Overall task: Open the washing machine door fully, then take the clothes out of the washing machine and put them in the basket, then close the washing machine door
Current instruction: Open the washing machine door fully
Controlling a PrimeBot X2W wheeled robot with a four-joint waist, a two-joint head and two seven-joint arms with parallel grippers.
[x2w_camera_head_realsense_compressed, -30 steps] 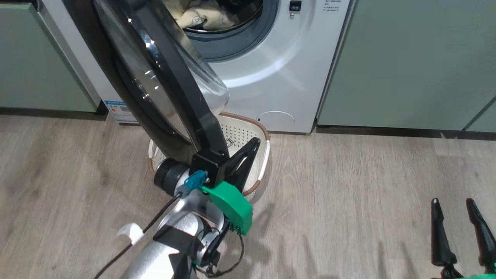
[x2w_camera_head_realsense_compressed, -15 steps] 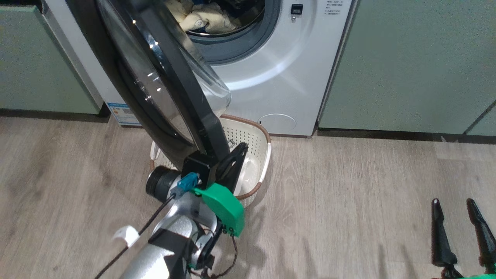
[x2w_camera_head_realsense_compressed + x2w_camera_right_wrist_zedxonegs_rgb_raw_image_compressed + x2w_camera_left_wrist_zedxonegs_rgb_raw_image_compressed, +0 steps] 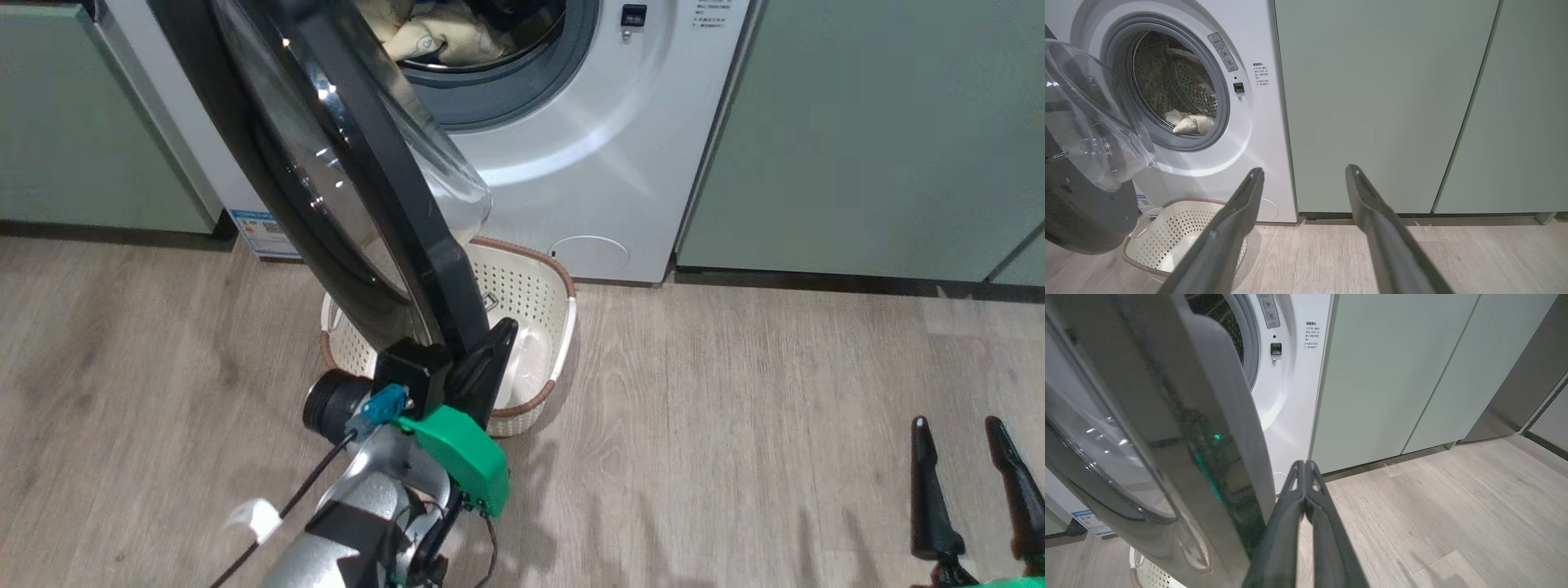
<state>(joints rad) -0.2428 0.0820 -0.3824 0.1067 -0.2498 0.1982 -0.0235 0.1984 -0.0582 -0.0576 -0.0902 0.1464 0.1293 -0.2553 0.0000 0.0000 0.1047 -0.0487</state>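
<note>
Left gripper has its two dark fingers pressed flat together with nothing between them. It sits at the very bottom of the washing machine door, on the right side of the wide black rim. In the left wrist view the closed gripper rises just beside the door's edge. It seems to rest against it, though the contact itself is hidden.

The door stands swung out from the washing machine, nearly edge-on to the head camera. Its clear glass bowl bulges to the right, toward the drum opening.

The basket stands on the wood floor directly in front of the machine. It lies beneath the door's lower edge and behind the left gripper, which covers part of its near side.

The clothes lie inside the drum at the lower front of the opening, well above and beyond the left gripper. The right wrist view shows the pale bundle behind the grey seal.

The right gripper hangs at the lower right over bare floor, fingers spread wide and holding nothing, well apart from the door and the basket. In its own view the right gripper points at the sage-green cabinets just right of the machine. There the basket shows at lower left and the door's glass bowl at far left.
</note>
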